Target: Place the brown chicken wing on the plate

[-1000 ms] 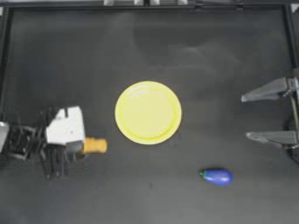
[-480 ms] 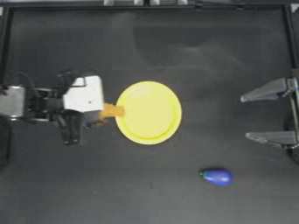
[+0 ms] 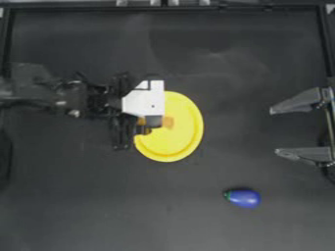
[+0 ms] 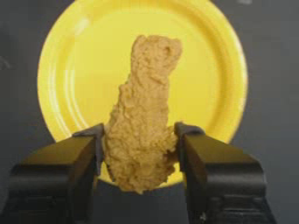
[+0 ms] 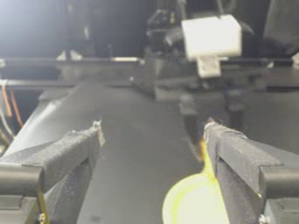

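My left gripper (image 3: 159,121) reaches in from the left and hangs over the left part of the yellow plate (image 3: 182,137). It is shut on the brown chicken wing (image 4: 143,113), a lumpy golden breaded piece that sticks out past the fingertips above the plate (image 4: 210,78). From above only a small orange bit of the wing (image 3: 167,121) shows beside the white wrist block. My right gripper (image 3: 302,128) stays drawn back at the right edge, open and empty; its own view (image 5: 153,144) shows the plate's edge (image 5: 189,201) and the left arm farther off.
A blue eggplant-like object with a green tip (image 3: 243,197) lies on the table toward the front right, well apart from the plate. The table's raised frame (image 3: 163,7) runs along the back.
The left arm lifted the wing from the front left of the table and carried it rightward until it hangs over the plate's left part. The right arm has not moved.
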Motion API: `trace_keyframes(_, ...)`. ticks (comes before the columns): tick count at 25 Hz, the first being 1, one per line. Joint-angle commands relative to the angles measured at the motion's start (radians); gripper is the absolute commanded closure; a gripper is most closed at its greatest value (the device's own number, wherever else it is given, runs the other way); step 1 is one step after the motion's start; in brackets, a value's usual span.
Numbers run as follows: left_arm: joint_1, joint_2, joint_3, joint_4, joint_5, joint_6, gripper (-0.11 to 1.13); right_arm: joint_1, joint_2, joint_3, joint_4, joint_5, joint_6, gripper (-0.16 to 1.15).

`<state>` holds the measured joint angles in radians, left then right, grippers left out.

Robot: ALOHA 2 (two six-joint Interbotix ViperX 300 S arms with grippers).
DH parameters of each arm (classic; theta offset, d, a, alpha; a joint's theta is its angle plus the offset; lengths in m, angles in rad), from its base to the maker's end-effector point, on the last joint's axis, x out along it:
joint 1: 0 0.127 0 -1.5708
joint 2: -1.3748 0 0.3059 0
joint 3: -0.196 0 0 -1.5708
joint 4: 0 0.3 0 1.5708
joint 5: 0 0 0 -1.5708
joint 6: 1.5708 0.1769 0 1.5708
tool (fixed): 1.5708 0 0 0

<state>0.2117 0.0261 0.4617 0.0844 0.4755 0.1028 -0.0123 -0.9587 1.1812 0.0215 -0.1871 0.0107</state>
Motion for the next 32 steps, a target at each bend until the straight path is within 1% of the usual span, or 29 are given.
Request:
trace_keyframes(1, 0.02, 0.018, -0.048, -0.038, -0.028, 0.041, 0.78, -0.003, 0.008, -0.008, 0.012, -0.009, 0.002, -0.01)
trace_keyframes(5, 0.034, 0.066, -0.066, -0.06, -0.058, 0.077, 0.78, -0.003, 0.008, -0.003, 0.012, -0.008, 0.002, -0.01)
trace_keyframes(8, 0.035, 0.104, -0.083, -0.064, -0.066, 0.092, 0.78, -0.003, 0.008, -0.002, 0.012, -0.008, 0.002, -0.01)
trace_keyframes(16, 0.037, 0.181, -0.112, -0.069, -0.066, 0.094, 0.78, -0.003, 0.008, 0.0, 0.012, -0.009, 0.002, -0.01)
trace_keyframes(19, 0.037, 0.189, -0.121, -0.071, -0.061, 0.094, 0.74, -0.002, 0.008, 0.0, 0.012, -0.009, 0.002, -0.01)
trace_keyframes(21, 0.037, 0.19, -0.124, -0.072, -0.06, 0.094, 0.67, -0.003, 0.008, 0.0, 0.012, -0.009, 0.002, -0.01)
trace_keyframes(23, 0.037, 0.19, -0.124, -0.075, -0.054, 0.094, 0.54, -0.003, 0.008, 0.0, 0.012, -0.009, 0.002, -0.01)
trace_keyframes(26, 0.041, 0.195, -0.126, -0.089, -0.049, 0.089, 0.25, -0.003, 0.008, 0.002, 0.012, -0.009, 0.002, -0.01)
trace_keyframes(27, 0.043, 0.196, -0.126, -0.103, -0.049, 0.091, 0.11, -0.003, 0.008, 0.0, 0.012, -0.009, 0.002, -0.01)
trace_keyframes(28, 0.044, 0.195, -0.127, -0.109, -0.049, 0.092, 0.01, -0.003, 0.008, 0.0, 0.012, -0.009, 0.002, -0.01)
trace_keyframes(29, 0.046, 0.195, -0.129, -0.11, -0.049, 0.092, -0.04, -0.002, 0.008, 0.0, 0.012, -0.008, 0.002, -0.01)
trace_keyframes(30, 0.046, 0.193, -0.13, -0.112, -0.049, 0.092, -0.05, -0.003, 0.006, 0.0, 0.012, -0.009, 0.002, -0.01)
trace_keyframes(32, 0.046, 0.19, -0.132, -0.112, -0.048, 0.095, 0.01, -0.003, 0.008, 0.0, 0.012, -0.008, 0.002, -0.01)
